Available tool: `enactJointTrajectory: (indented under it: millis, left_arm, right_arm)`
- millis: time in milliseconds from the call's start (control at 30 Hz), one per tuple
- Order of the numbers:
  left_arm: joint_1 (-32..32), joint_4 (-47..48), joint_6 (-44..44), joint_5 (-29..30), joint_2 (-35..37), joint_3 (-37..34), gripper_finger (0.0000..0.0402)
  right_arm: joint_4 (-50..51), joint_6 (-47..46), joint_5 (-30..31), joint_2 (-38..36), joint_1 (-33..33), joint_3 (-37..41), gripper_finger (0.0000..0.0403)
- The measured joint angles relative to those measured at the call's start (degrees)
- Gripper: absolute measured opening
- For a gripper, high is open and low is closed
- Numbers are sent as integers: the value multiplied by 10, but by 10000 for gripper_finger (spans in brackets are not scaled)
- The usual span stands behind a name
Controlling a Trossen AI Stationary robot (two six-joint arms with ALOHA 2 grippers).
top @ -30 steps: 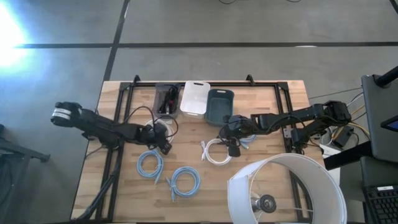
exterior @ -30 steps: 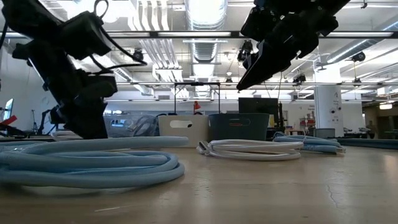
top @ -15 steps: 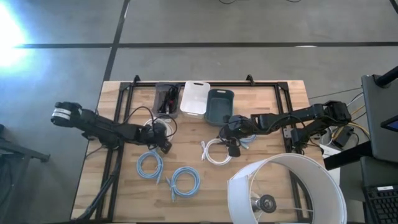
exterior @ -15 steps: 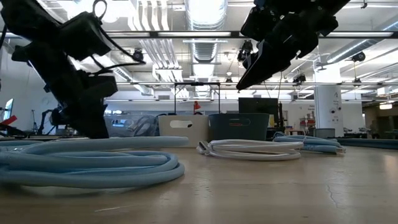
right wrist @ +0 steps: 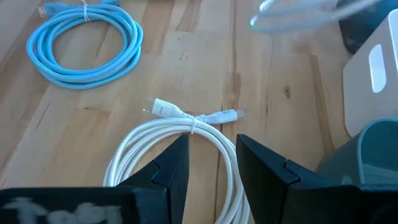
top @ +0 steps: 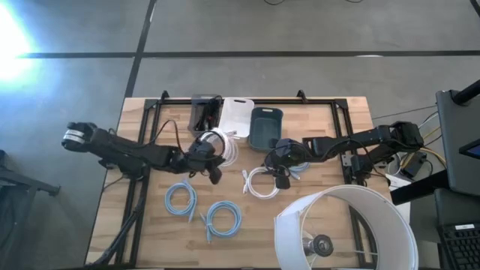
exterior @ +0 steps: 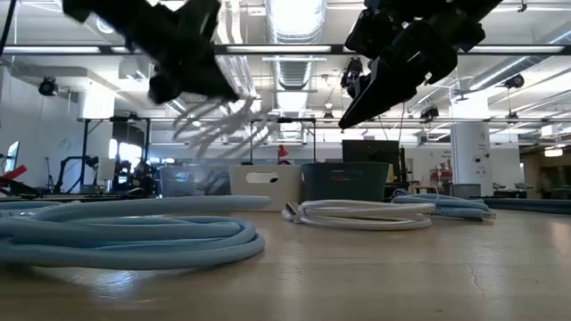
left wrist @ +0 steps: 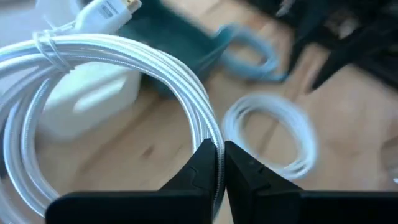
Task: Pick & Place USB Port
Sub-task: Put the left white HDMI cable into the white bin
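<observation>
White coiled cable hangs clenched in the left gripper at frame centre, likely mid-carry toward the white bin; right gripper hovers parted over another white cable

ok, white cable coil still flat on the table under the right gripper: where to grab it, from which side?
Probably from straight above, fingers straddling the bundled strands of the white cable coil just beside its tie, where the loops are cinched together. It lies flat with both plugs splaying outward at that point. The right gripper hangs open over it; the left gripper holds another white coil.
</observation>
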State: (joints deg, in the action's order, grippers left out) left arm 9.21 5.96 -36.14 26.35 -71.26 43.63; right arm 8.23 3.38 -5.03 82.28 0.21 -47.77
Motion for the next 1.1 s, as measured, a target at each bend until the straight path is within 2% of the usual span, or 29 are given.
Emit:
enactJointTrajectory:
  millis: [200,367,500,600,833,900,967,1100]
  left_arm:
    - [21,-5,107,62,0,65,23]
    - [-3,-27,59,72,-8,84,23]
    - [-48,-25,47,63,-28,92,23]
    - [-99,-39,47,6,-48,96,23]
    - [-232,-170,59,-232,-125,97,23]
    - [-262,-214,59,-280,-150,97,23]
    - [-288,-240,57,-308,-173,97,23]
    - [-325,-254,45,-323,-208,97,24]
  right_arm:
    - [0,0,0,0,0,0,130]
    - [0,0,0,0,0,0,127]
    - [-2,4,0,0,0,0,123]
    - [-3,4,0,0,0,0,123]
    - [-5,32,0,0,0,0,130]
    - [-5,32,0,0,0,0,129]
    - [-5,33,0,0,0,0,126]
    - [-4,33,0,0,0,0,123]
